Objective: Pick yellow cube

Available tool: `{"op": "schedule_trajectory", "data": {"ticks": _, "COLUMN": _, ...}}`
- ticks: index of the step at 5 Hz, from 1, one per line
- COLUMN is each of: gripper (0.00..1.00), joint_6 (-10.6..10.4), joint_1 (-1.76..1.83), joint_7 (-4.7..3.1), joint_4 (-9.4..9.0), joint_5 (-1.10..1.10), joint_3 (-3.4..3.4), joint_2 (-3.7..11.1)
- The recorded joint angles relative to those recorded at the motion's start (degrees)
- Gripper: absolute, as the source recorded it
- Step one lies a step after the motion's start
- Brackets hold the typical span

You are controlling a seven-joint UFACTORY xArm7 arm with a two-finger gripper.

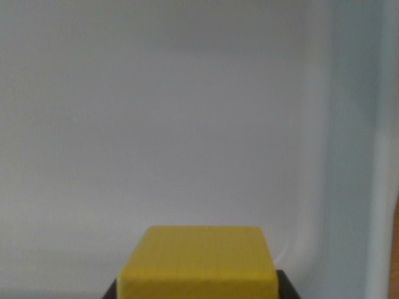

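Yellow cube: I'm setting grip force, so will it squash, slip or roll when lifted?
The yellow cube looks rigid with crisp edges, so it probably won't squash. Its flat faces suggest it won't roll. The matte surface likely grips fairly well. Dark tool parts flank its lower corners, but contact can't be judged.

You're looking at a plain pale grey-white surface (pixel 174 124) filling nearly the whole wrist view. It's smooth, matte, no marks or seams you can pick out. Toward the wrist view's right it curves up into a raised rim (pixel 349 156) with a rounded corner low down, slightly bluish. Light is soft and even, with a faint darker band across the top. A thin brown strip (pixel 396 249) shows at the far right edge; can't tell what it is.
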Motion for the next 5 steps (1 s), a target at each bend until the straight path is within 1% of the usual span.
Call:
{"op": "schedule_trajectory", "data": {"ticks": 1, "gripper": 1.00, "joint_6": 0.00, "joint_1": 0.00, "joint_7": 0.00, "joint_4": 0.00, "joint_5": 0.00, "joint_3": 0.00, "joint_2": 0.00}}
{"op": "schedule_trajectory", "data": {"ticks": 2, "gripper": 1.00, "joint_6": 1.66, "joint_1": 0.04, "joint_7": 0.21, "joint_4": 1.00, "joint_5": -0.23, "joint_3": -0.03, "joint_2": -0.68}}
{"op": "schedule_trajectory", "data": {"ticks": 3, "gripper": 1.00, "joint_6": 1.66, "joint_1": 0.04, "joint_7": 0.21, "joint_4": 1.00, "joint_5": -0.23, "joint_3": -0.03, "joint_2": -0.68}}
{"op": "schedule_trajectory", "data": {"ticks": 4, "gripper": 1.00, "joint_6": 3.06, "joint_1": 0.07, "joint_7": 0.38, "joint_4": 1.84, "joint_5": -0.42, "joint_3": -0.06, "joint_2": -1.26}}
{"op": "schedule_trajectory", "data": {"ticks": 5, "gripper": 1.00, "joint_6": 3.06, "joint_1": 0.07, "joint_7": 0.38, "joint_4": 1.84, "joint_5": -0.42, "joint_3": -0.06, "joint_2": -1.26}}
